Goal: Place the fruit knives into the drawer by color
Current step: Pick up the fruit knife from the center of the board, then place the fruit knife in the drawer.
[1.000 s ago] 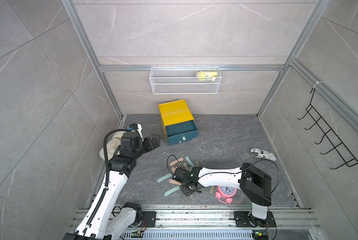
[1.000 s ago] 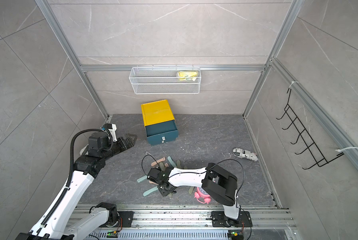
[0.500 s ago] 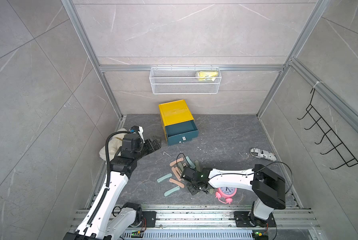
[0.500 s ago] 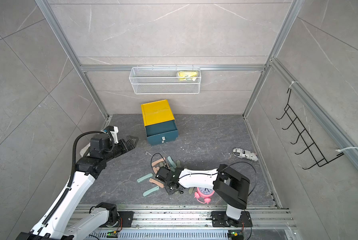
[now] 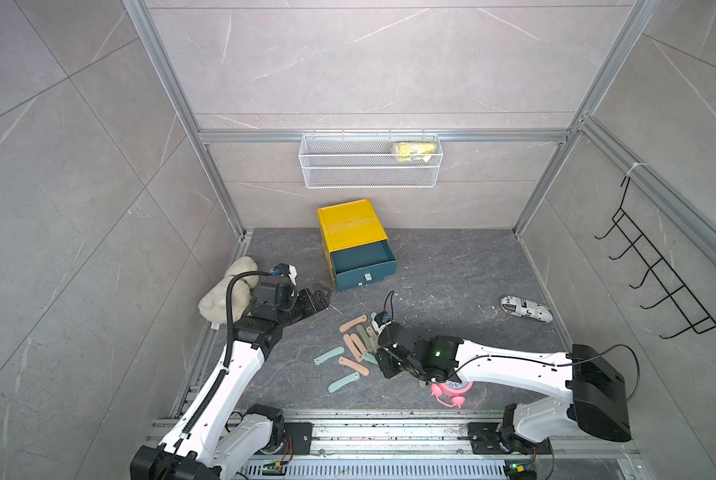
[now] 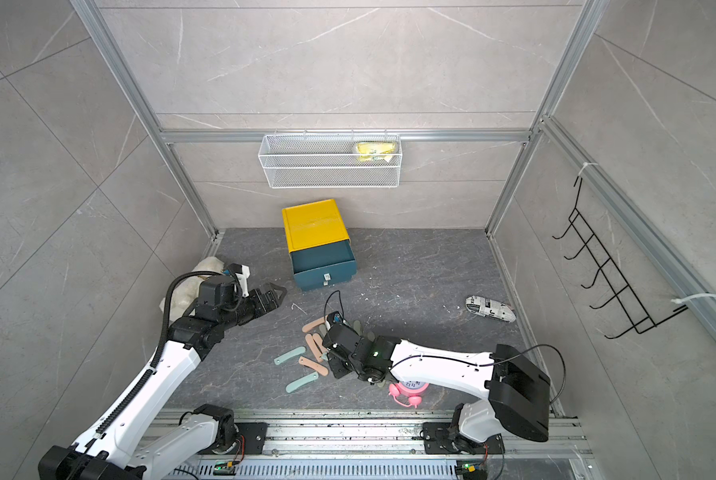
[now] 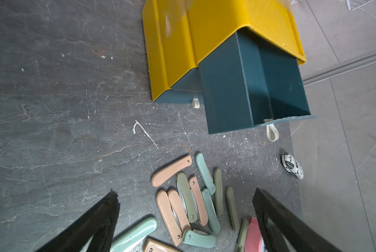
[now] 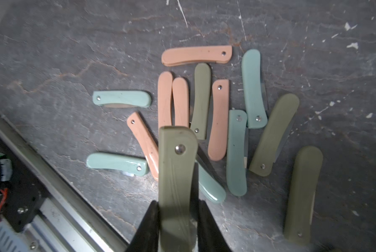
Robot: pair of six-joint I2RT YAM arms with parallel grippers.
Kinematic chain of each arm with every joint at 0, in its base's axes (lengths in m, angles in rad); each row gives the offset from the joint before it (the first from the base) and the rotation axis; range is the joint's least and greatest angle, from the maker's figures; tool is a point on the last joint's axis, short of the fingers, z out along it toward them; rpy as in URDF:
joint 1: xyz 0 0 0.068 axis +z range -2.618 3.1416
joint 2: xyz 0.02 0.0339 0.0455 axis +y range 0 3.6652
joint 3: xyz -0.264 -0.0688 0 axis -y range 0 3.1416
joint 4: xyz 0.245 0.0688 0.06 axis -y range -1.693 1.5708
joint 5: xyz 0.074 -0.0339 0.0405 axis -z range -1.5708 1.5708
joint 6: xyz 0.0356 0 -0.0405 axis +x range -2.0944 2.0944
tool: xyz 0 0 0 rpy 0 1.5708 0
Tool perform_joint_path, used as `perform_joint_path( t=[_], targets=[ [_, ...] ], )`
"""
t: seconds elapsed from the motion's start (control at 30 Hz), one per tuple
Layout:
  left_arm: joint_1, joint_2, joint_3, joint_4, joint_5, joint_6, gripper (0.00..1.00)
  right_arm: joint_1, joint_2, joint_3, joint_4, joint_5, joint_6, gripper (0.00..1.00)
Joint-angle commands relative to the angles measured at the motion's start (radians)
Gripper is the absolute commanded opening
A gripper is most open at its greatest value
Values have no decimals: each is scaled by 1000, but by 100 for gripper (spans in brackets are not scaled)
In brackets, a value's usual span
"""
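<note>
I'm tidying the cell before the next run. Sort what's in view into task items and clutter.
Task items: olive-green knife in the right end effector; loose fruit knives; yellow cabinet with its open drawer.
Clutter: plush toy; pink alarm clock; newsprint-patterned pouch; wire basket with a yellow packet; black hook rack.

Robotics test cell, not a lived-in room. Aluminium profile frame encloses stone-look wall panels. Two white robot arms stand on a slotted base rail. Wire basket and black hook rack hang as staged props.
</note>
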Motion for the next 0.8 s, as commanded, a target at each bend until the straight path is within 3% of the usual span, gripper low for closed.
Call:
perform_joint_path(
  t=[0.0, 0.2, 0.4, 0.67, 0.77],
  targets=[
    [-8, -2, -7, 62, 13, -22, 99, -31, -34, 86, 26, -2, -17, 23],
    [-47, 12, -29, 84, 4, -39, 99, -174, 59, 351, 68, -32, -119, 23],
    [-115, 25, -31, 83, -25, -44, 99, -302, 258, 637, 114, -42, -155, 25],
    [-134, 32, -36, 74, -25, -43, 99, -376, 485, 876, 76, -23, -163, 25],
    [-136, 28, -39, 75, -24, -43, 99, -375, 498, 854, 87, -14, -163, 25]
  ],
)
